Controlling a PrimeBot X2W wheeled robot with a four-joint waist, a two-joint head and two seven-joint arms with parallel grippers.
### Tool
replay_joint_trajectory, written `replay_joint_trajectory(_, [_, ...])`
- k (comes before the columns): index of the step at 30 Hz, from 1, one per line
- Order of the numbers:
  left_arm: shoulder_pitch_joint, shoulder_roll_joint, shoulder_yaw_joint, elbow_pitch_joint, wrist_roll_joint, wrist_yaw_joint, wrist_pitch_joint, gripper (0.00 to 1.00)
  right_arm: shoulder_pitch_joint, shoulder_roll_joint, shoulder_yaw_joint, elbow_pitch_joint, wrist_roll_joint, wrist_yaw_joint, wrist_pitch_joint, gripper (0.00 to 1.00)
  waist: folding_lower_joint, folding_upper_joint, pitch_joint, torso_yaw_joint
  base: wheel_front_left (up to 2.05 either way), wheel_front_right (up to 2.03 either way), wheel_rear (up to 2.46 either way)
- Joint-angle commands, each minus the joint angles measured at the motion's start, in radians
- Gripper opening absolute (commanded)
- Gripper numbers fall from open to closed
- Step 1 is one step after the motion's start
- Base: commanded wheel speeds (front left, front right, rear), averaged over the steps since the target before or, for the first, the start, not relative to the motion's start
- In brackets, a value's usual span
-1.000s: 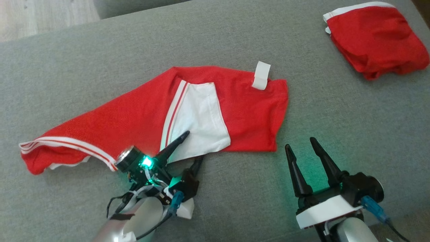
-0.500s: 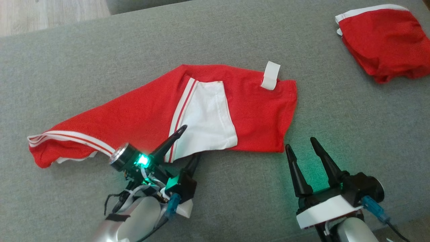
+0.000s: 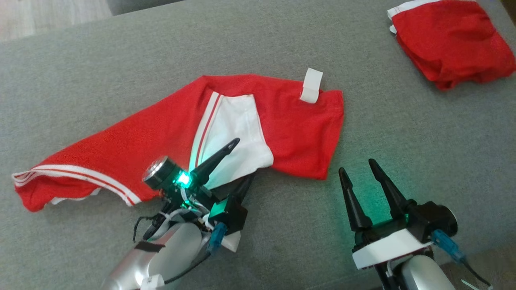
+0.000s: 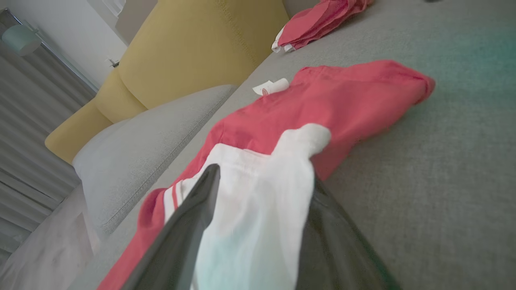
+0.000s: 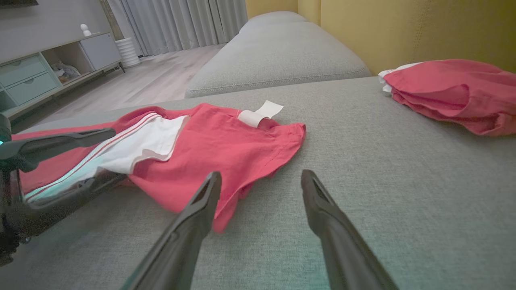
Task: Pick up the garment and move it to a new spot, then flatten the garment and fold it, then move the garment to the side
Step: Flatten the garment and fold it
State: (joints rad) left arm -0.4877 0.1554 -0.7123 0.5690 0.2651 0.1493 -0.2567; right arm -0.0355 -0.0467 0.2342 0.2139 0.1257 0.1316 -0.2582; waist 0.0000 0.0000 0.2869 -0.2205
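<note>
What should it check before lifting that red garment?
1. Left fingers straddle cloth: ok, one above the white panel, one beneath.
2. Left fingers clamped: not ok, they are wide apart.
3. Right fingers on garment: not ok, open and short of its corner.
4. Garment flat: not ok, its left end is bunched.
5. Free cushion for setting down: ok; the folded pile lies apart.
</note>
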Motion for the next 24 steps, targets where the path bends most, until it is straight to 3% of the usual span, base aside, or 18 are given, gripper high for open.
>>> replay_joint_trajectory(1, [-0.040, 0.007, 0.023, -0.026, -0.003, -0.002, -0.005, 1.00, -0.020, -0.004, 0.024, -0.027, 0.008, -0.001, -0.004, 1.00, 0.0000, 0.0000, 0.004, -0.005, 0.00, 0.00, 0.00])
replay_joint_trajectory(12, [-0.024, 0.038, 0.015, -0.042, -0.049, -0.047, 0.009, 1.00, -0.015, -0.004, 0.025, -0.024, 0.020, -0.001, -0.004, 1.00, 0.0000, 0.0000, 0.001, -0.030, 0.00, 0.00, 0.00])
replay_joint_trajectory(24, [0.061, 0.123, 0.021, -0.249, -0.097, -0.075, 0.066, 1.00, 0.000, -0.004, 0.029, -0.017, 0.011, -0.001, -0.004, 1.00, 0.0000, 0.0000, -0.025, -0.005, 0.00, 0.00, 0.00])
